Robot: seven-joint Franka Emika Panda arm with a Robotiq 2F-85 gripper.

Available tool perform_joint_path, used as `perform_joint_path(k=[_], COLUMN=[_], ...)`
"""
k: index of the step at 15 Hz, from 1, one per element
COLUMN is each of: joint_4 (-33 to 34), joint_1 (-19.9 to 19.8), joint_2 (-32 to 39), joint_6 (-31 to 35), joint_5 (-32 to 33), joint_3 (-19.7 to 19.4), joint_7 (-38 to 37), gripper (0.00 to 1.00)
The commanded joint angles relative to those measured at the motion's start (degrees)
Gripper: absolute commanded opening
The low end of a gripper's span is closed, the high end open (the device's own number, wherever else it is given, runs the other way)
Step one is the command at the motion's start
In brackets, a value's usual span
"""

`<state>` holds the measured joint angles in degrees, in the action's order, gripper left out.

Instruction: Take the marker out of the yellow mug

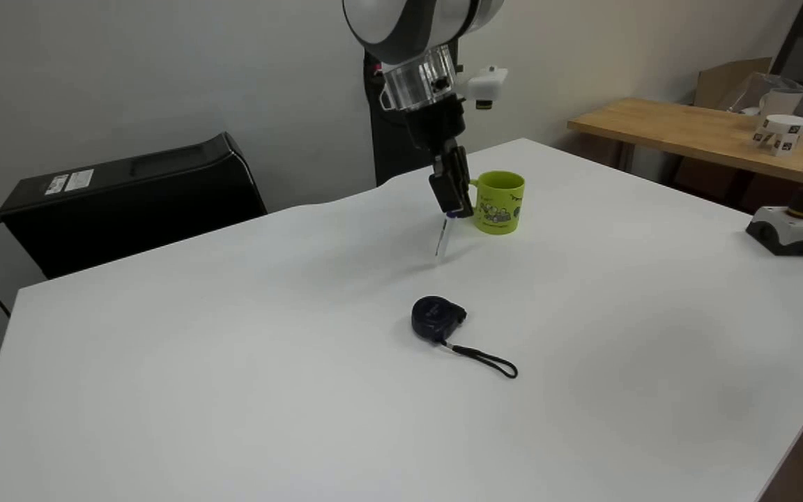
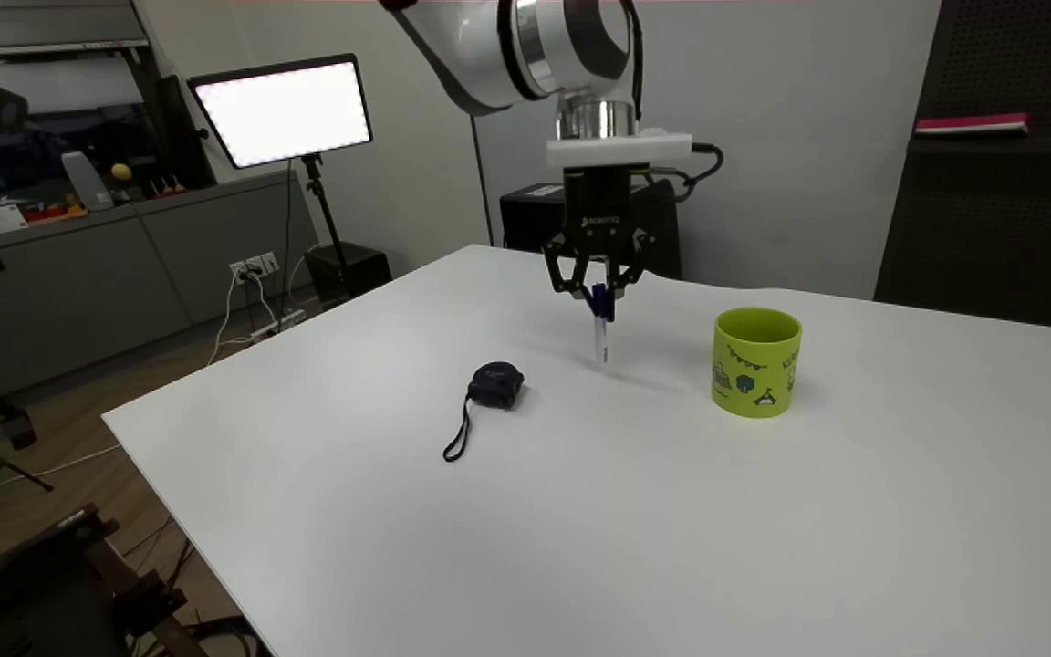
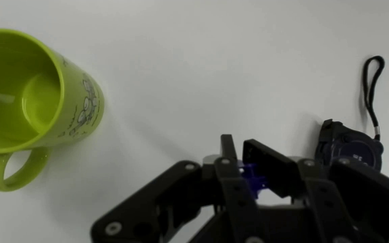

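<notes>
Robotiq gripper (image 2: 600, 305) pinches marker (image 2: 601, 339) by its blue end, near yellow mug (image 2: 756, 370), gap btwn. Marker points almost straight down, so it'll prob. tip if dropped.

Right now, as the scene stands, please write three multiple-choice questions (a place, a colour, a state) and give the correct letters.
1. Where is the marker, relative to the yellow-green mug?
A) inside it
B) beneath it
C) outside it, held by the pincer

2. What colour is the marker's upper end?
A) blue
B) red
C) green

3. How is the yellow-green mug placed?
A) on its side
B) upright
C) upside down

1: C, since an exterior view shows it gripped, clear of the mug.
2: A, since blue shows at the grip.
3: B, since its open rim faces up.
</notes>
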<state>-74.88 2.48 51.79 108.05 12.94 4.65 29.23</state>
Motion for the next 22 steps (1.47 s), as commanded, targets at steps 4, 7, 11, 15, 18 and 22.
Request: perform_joint_path(k=[4, 7, 11, 15, 18, 22], joint_4=[-5.0, -7.5, -9.0, -9.0, -8.2, -7.9], joint_1=[3.2, 3.8, 3.9, 3.7, 3.0, 3.0], joint_2=[0.8, 0.9, 0.9, 1.3, 2.1, 3.5], joint_6=[15.6, 20.4, 22.0, 20.5, 18.0, 18.0], joint_5=[6.9, 8.2, 8.2, 7.7, 6.8, 7.1], joint_3=[-2.4, -3.1, -3.4, -3.3, -2.7, -3.1], joint_7=[-5.0, -6.6, -6.8, -6.2, -5.0, -5.7], gripper=[0.04, 0.04, 0.04, 0.04, 0.04, 0.04])
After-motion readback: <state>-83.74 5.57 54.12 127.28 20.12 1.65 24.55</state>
